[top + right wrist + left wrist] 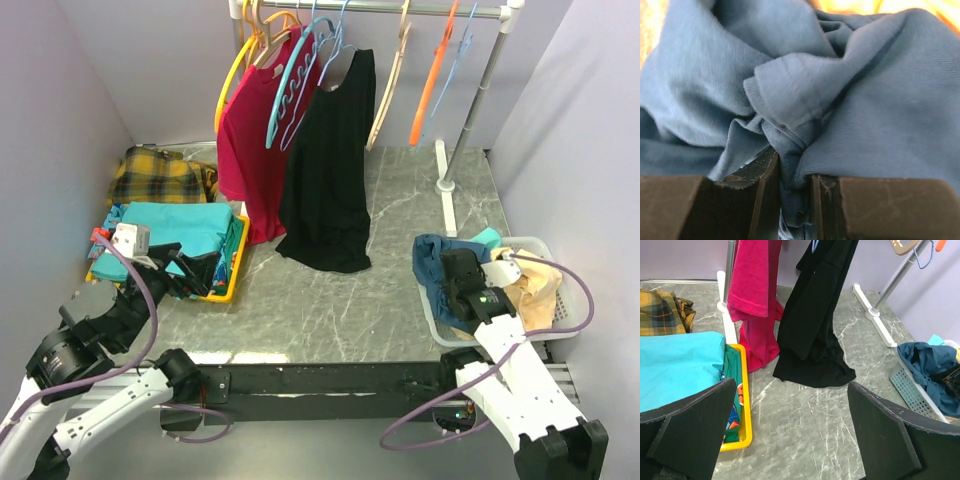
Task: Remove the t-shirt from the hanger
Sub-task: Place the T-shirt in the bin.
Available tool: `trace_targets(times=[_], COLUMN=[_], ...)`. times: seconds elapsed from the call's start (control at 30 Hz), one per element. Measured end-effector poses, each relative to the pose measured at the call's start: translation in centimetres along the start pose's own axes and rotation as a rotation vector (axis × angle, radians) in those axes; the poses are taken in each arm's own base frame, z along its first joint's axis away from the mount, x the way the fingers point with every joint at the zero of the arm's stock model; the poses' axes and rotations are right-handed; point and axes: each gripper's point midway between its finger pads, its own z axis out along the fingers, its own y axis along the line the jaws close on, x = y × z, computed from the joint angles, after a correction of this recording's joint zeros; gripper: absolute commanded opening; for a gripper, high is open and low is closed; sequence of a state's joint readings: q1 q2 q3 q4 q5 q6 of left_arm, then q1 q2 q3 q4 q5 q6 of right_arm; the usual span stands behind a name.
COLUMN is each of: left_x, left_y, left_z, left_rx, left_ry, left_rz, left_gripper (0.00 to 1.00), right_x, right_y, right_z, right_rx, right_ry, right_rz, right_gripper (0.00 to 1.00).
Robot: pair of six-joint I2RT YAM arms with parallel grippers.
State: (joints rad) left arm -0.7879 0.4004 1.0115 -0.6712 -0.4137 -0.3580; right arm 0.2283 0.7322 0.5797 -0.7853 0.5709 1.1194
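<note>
A red t-shirt (250, 130) and a black t-shirt (330, 170) hang on hangers from the rail (400, 8) at the back; both also show in the left wrist view, the red one (752, 285) left of the black one (815, 325). My left gripper (790, 440) is open and empty, high over the table near the yellow tray (235, 280). My right gripper (792, 190) is shut on a fold of a blue t-shirt (840, 100) that lies in the white basket (535, 245) at the right.
Several empty hangers (430, 70) hang on the rail. The yellow tray holds folded teal clothes (185, 225). A plaid yellow garment (155, 175) lies at the back left. The rail's white foot (447, 185) stands behind the basket. Purple walls close both sides.
</note>
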Motion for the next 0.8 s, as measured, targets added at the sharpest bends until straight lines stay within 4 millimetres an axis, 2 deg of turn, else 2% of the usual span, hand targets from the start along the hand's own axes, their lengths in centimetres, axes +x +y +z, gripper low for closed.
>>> trace_targets(times=[0.03, 0.13, 0.17, 0.27, 0.37, 0.53, 0.67, 0.8], left_x=[0.0, -0.1, -0.2, -0.3, -0.4, -1.4, -3.9, -7.4], left_y=[0.0, -0.2, -0.3, -0.7, -1.4, -3.3, -5.8, -9.1], left_z=[0.1, 0.3, 0.3, 0.7, 1.5, 3.8, 6.1, 9.1], left_rx=[0.0, 0.003, 0.007, 0.017, 0.026, 0.055, 0.096, 0.159], left_ry=[0.0, -0.003, -0.005, -0.005, 0.01, 0.019, -0.003, -0.065], left_rz=[0.0, -0.002, -0.003, -0.004, 0.005, 0.016, 0.013, 0.012], left_gripper=[1.0, 1.0, 1.0, 0.99, 0.99, 0.99, 1.0, 0.99], right_x=[0.2, 0.8, 0.8, 0.6, -0.8, -6.1, -9.5, -10.4], right_y=[-0.1, -0.2, -0.2, -0.3, -0.1, 1.9, 3.0, 3.7], right_z=[0.2, 0.7, 0.7, 0.3, -1.2, -5.8, -9.3, -10.6], right_rx=[0.001, 0.002, 0.001, -0.004, -0.011, -0.118, -0.209, -0.264], right_ry=[0.002, 0.007, 0.007, 0.007, -0.003, -0.099, -0.159, -0.17], right_rz=[0.013, 0.054, 0.062, 0.085, 0.088, 0.141, 0.158, 0.07], right_gripper=[0.11, 0.39, 0.56, 0.7, 0.73, 0.72, 0.72, 0.67])
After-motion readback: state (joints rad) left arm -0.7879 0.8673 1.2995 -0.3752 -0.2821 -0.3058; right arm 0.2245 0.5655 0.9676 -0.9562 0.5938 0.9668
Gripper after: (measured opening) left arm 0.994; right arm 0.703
